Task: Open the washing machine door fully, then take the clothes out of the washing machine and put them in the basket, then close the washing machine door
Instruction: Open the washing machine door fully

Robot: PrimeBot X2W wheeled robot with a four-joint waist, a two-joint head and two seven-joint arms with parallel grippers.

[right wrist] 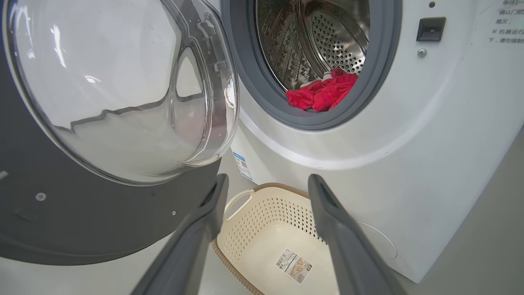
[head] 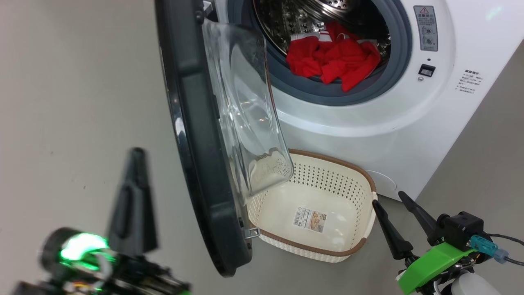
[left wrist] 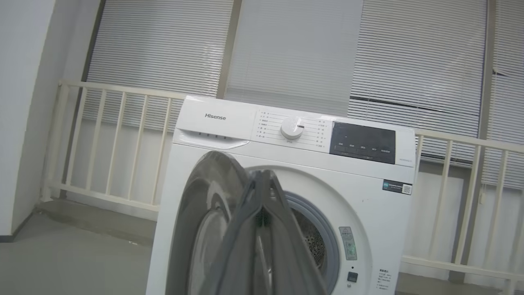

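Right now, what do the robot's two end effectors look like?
The left end effector has long dark tapering fingers and a glowing green light at its wrist. The right end effector has the same dark pointed fingers, a bright green bracket, a black block and a teal connector with dark cables.

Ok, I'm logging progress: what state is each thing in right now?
Door: open wide.
Clothes: bunched in the drum.
Basket: upright on the floor, empty.
Left gripper: shut, holding nothing.
Right gripper: open, holding nothing.
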